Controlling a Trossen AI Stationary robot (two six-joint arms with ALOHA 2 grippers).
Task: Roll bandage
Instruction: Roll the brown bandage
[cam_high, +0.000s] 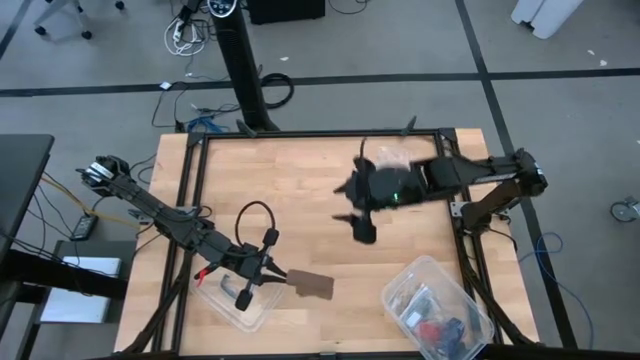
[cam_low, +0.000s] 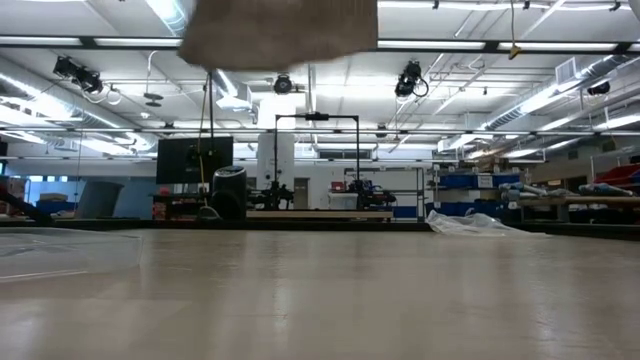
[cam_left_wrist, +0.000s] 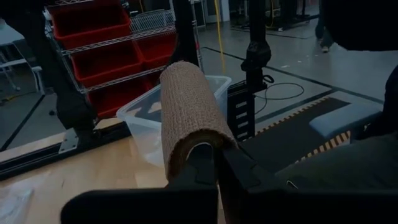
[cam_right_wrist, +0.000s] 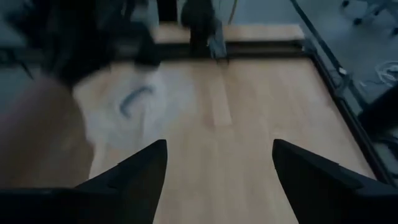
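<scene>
While the left hand reaches out over the near left part of the tabletop, its fingers are pressed together on the bandage, pinching one end of the brown fabric. In the high view the bandage shows as a short, flat brown piece sticking out from the fingertips toward the middle of the tabletop, held above the wood. The left wrist view shows it closer: a ribbed, tan-brown strip rising from between the two dark fingers and curving over at its far end. Whether it is fully wound or only folded, I cannot tell. In the low view a brown patch of fabric hangs at the upper edge, well above the wood surface.

Just under the left arm, at the near left edge, lies a clear plastic lid with a grey-blue handle on it. A clear tub, holding mixed small items, sits at the near right corner, well apart from the bandage.

Over the middle right of the tabletop hovers the right hand, its fingers spread wide with nothing between them; only bare wood shows through the gap.
</scene>
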